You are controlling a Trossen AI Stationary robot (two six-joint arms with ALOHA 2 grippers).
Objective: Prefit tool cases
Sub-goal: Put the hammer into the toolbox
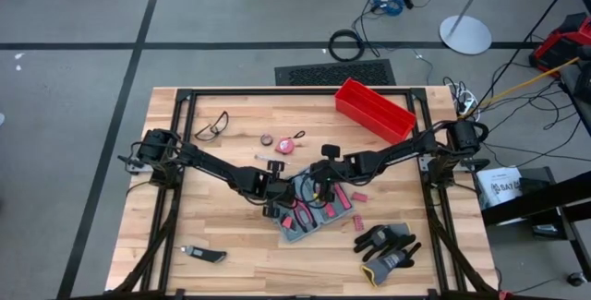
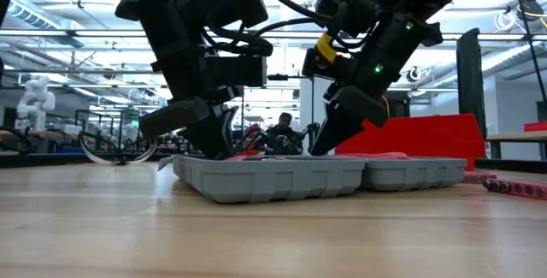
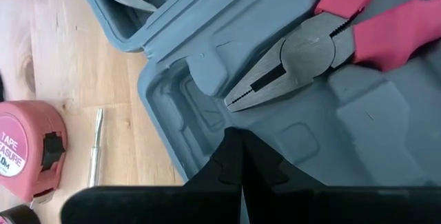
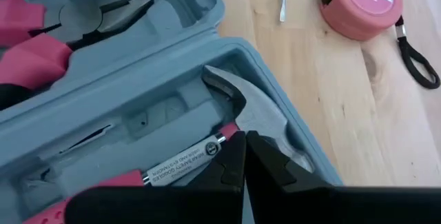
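The grey-blue tool case lies open and flat on the wooden table, both halves resting on their backs. Pliers with pink handles lie in a moulded slot of one half. A hammer with a pink handle lies in the other half. My left gripper is shut, its tips over the moulded inside beside the pliers' nose. My right gripper is shut, its tips at the hammer's neck. Both come down slanting onto the case's far side. My left gripper points its shut fingertips slanting down at the case's grey moulded inside, near its rim and beside the pliers' nose; I cannot tell whether they touch it. My right gripper sets its shut fingertips on the hammer's neck, just behind the head, slanting down from above. The hammer lies flat in its slot in the case.
A pink tape measure and a thin metal bit lie just beyond the case. A red bin stands at the far right, glasses at the far left. Gloves and a knife lie near the front edge.
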